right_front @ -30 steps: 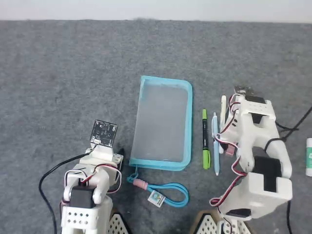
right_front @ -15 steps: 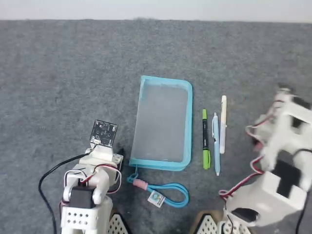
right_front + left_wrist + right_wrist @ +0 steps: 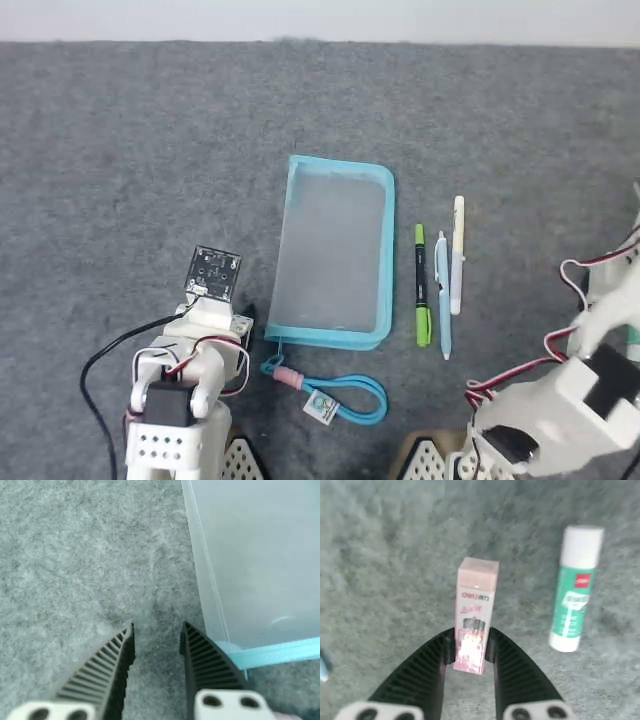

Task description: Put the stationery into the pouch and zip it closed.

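1. Grey felt [image 3: 120, 150] covered the whole table, which ended at a pale wall [image 3: 320, 20] at 12 o'clock.
2. Nearest, at 7 o'clock from the pouch [image 3: 335, 255], the left gripper [image 3: 158, 626] hung with its jaws apart and nothing between them. It sat over bare felt just beside the pouch's near corner.
3. At 4 o'clock from the pouch, by the table's edge, the right gripper [image 3: 470, 632] had its jaws pressed against both sides of a pink eraser [image 3: 474, 605]. I could not tell whether the eraser was off the felt. A glue stick [image 3: 575, 587] lay near it, apart and untouched.
4. A blue strap [image 3: 345, 392] trailed on the felt at 6 o'clock from the pouch, running off its near corner.
5. The pouch lay flat mid-table, and nothing showed through its translucent face. Whether its zip stood open could not be made out.
6. At 3 o'clock from the pouch three pens lay parallel. The green marker [image 3: 421, 285] was closest to it, then the blue pen [image 3: 442, 295], then the cream pen [image 3: 456, 255], each just beside the next.
7. By my judgement the task was barely begun, with one item in a grip and none stowed. All five pieces remained to be loaded, and the zip was yet to be closed.
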Motion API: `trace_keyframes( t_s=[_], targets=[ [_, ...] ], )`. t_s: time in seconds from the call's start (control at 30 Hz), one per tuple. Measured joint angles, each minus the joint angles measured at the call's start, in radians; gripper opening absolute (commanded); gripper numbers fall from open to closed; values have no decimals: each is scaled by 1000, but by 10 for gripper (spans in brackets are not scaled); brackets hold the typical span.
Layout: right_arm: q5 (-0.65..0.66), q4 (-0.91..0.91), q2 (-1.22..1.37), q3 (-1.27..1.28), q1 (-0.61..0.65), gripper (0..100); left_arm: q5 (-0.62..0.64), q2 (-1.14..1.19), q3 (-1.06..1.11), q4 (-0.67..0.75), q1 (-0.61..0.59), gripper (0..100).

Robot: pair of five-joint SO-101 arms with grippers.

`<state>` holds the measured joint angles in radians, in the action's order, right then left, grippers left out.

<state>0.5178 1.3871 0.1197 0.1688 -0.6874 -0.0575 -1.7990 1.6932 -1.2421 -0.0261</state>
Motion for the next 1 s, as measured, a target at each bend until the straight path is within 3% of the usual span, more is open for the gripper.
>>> trace_keyframes(
  t_s=[0.17,0.33,0.47,0.57,0.77,1.0],
  targets=[
    [0,-14,0,86,183,6,0,0,0,0,0,145],
    [-81,-109,0,209,374,9,0,0,0,0,0,145],
    [-143,-118,-2,230,473,136,0,0,0,0,0,145],
    [-160,-117,-3,232,474,217,0,0,0,0,0,145],
    [-158,-78,-12,227,442,175,0,0,0,0,0,145],
    [-43,21,-164,146,261,173,0,0,0,0,0,145]
  ],
)
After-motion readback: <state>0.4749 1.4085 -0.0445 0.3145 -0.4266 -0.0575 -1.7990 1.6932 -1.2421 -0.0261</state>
